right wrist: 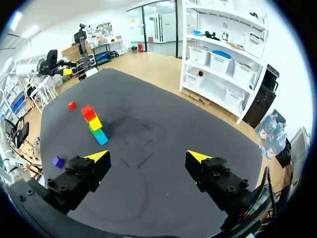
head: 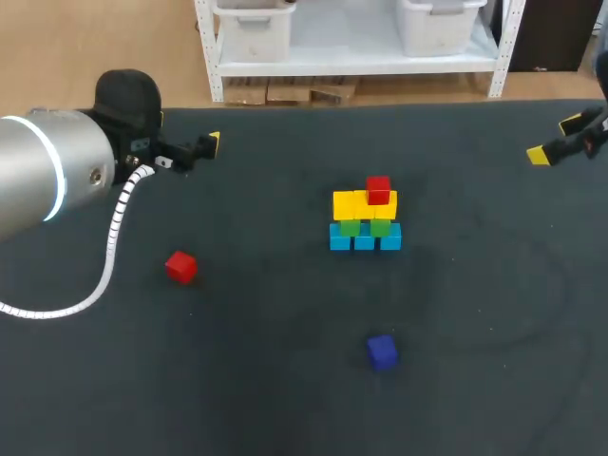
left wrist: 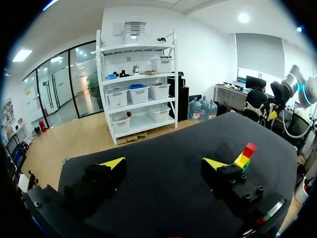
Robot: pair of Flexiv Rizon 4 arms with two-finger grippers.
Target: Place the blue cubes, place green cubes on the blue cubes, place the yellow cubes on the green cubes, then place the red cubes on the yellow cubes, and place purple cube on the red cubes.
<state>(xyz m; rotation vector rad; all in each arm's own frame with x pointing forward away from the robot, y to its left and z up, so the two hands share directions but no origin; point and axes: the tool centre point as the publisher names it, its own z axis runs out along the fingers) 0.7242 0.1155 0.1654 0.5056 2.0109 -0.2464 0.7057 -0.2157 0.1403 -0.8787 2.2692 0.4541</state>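
A stack of cubes (head: 366, 217) stands mid-table: blue cubes at the base, green ones above, yellow ones (head: 353, 203) on those, and one red cube (head: 378, 189) on top at the right. A loose red cube (head: 180, 267) lies at the left; a purple cube (head: 382, 351) lies nearer the front. My left gripper (head: 195, 149) hovers open at the far left, well away from the stack (left wrist: 245, 156). My right gripper (head: 559, 139) is open at the far right edge. In the right wrist view the stack (right wrist: 94, 124), loose red cube (right wrist: 72, 104) and purple cube (right wrist: 58, 161) lie off to the left.
The dark table cloth (head: 285, 380) covers the whole surface. A white coiled cable (head: 112, 237) hangs from my left arm over the table's left side.
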